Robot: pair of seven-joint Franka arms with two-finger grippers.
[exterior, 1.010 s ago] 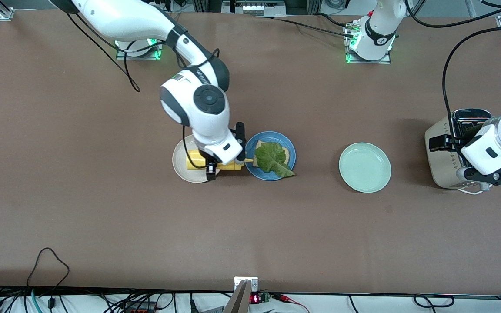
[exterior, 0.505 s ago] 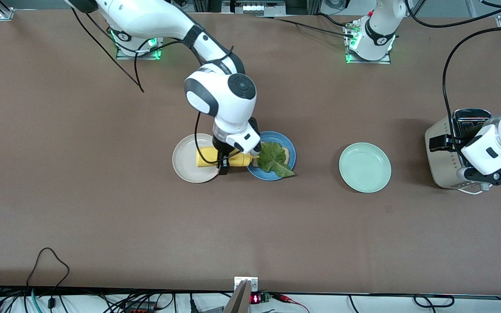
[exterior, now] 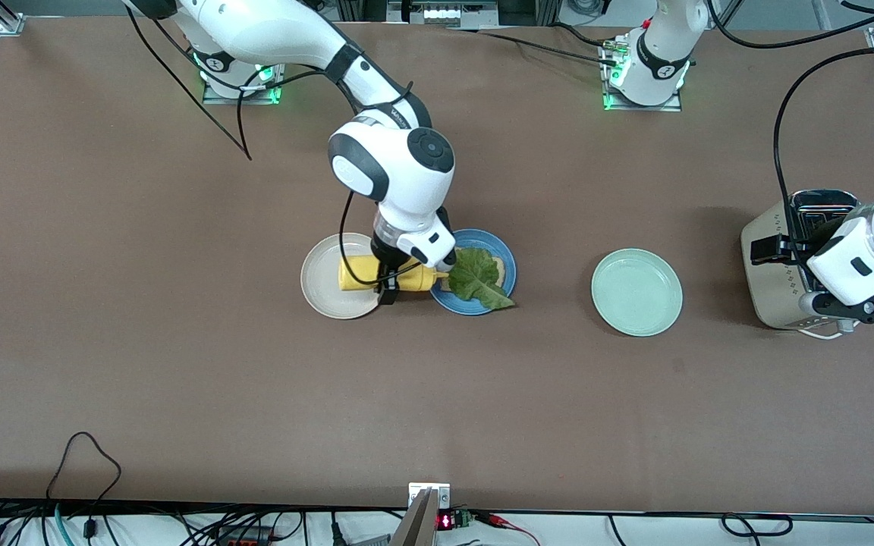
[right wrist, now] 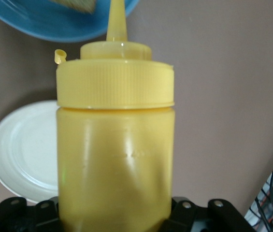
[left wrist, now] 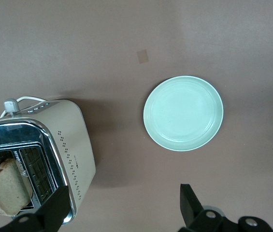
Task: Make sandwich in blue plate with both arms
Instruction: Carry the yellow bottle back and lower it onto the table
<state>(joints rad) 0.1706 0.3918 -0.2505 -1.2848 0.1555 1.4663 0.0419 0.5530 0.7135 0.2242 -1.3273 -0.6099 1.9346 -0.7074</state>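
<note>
The blue plate point(exterior: 509, 265) holds a light-brown bread slice point(exterior: 495, 263) with a crinkled green lettuce leaf point(exterior: 475, 277) lying on top. My right gripper point(exterior: 389, 284) is shut on a yellow squeeze bottle point(exterior: 361, 273) held sideways above the cream-white plate point(exterior: 327, 292). The bottle's nozzle point(right wrist: 116, 19) points at the blue plate's rim point(right wrist: 54, 21). My left gripper point(left wrist: 122, 203) stands open beside the toaster point(left wrist: 64, 145) with nothing between its fingers. A bread slice point(left wrist: 6, 188) sticks up from the toaster's slot.
A pale mint-green plate point(exterior: 636, 292) lies bare between the blue plate and the toaster point(exterior: 771, 280), which stands at the left arm's end of the table. Cables hang along the table's edge nearest the front camera.
My right arm has kept the yellow bottle over the cream-white plate, its nozzle still at the blue plate's rim. The left arm has barely moved.
</note>
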